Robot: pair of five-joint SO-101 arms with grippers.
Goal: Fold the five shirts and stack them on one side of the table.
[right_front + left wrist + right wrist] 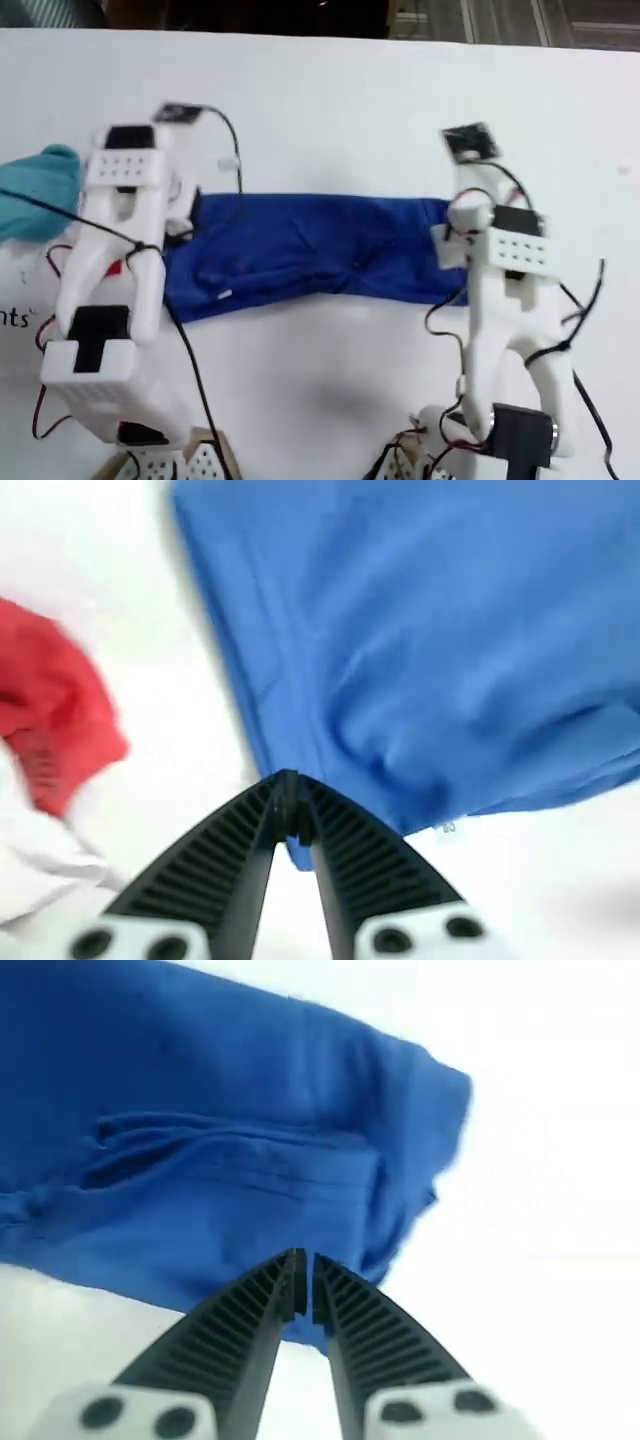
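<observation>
The blue shirt [310, 250] lies across the middle of the high view as a long, rumpled band on the white worktop [330, 110]. It looks light, soft and limp, so it will likely sag and crease wherever it is unsupported; the hemmed ends seem the sensible places to hold. The left claw [290, 815] is pressed together, empty, above the band's left end. The right claw [305, 1290] is likewise closed and empty above the right end. A teal shirt [45, 185] sits bunched at the frame's left edge, and a red cloth [50, 710] lies beside the left arm.
</observation>
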